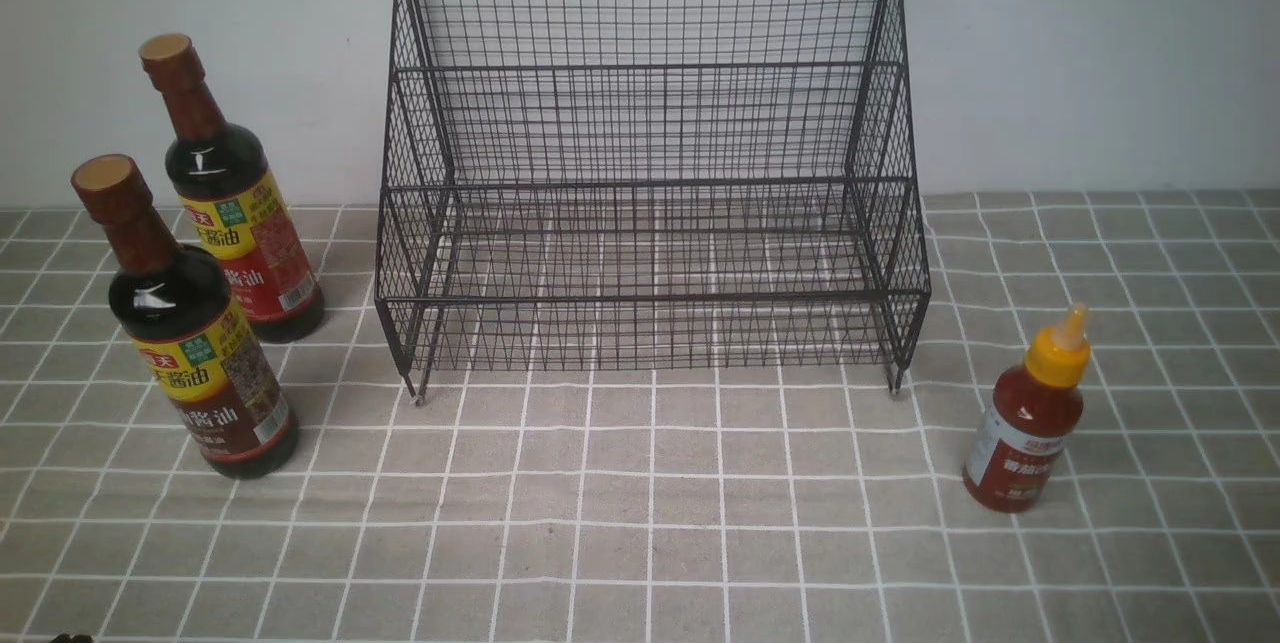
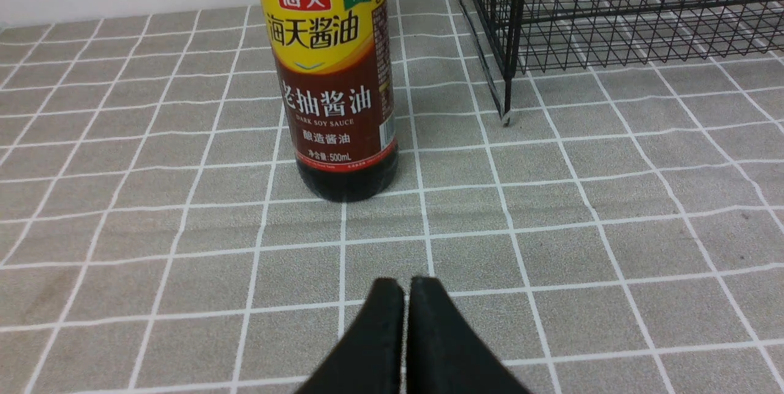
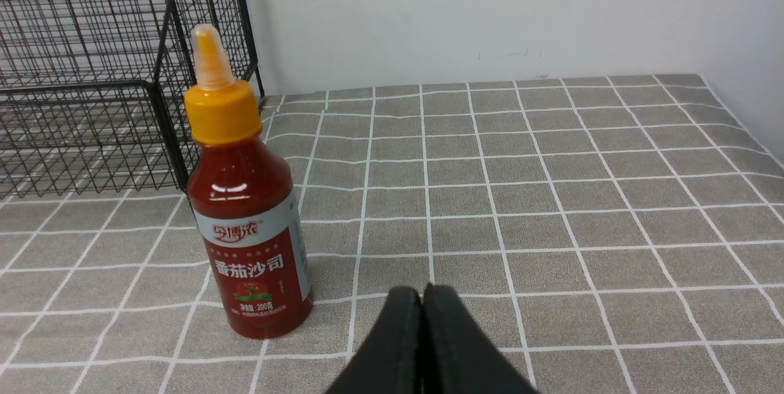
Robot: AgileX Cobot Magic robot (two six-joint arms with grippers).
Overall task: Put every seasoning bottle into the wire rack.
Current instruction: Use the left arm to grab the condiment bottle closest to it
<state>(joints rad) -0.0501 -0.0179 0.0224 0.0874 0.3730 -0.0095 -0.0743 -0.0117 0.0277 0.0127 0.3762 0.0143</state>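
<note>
Two tall dark soy-sauce bottles stand upright on the cloth left of the rack: a near one [image 1: 195,343] and a far one [image 1: 235,208]. A short red sauce bottle [image 1: 1030,418] with a yellow nozzle cap stands to the rack's right. The black wire rack [image 1: 650,173] stands against the wall with nothing in it. My left gripper [image 2: 405,284] is shut and holds nothing, a short way in front of a soy-sauce bottle [image 2: 334,75]. My right gripper [image 3: 422,290] is shut on nothing, well short of the red sauce bottle [image 3: 248,216]. Neither gripper shows in the front view.
A grey cloth [image 1: 650,503] with a white grid covers the table. A pale wall [image 1: 1080,53] rises right behind the rack. In the right wrist view the table's far right edge [image 3: 744,118] shows near the wall corner.
</note>
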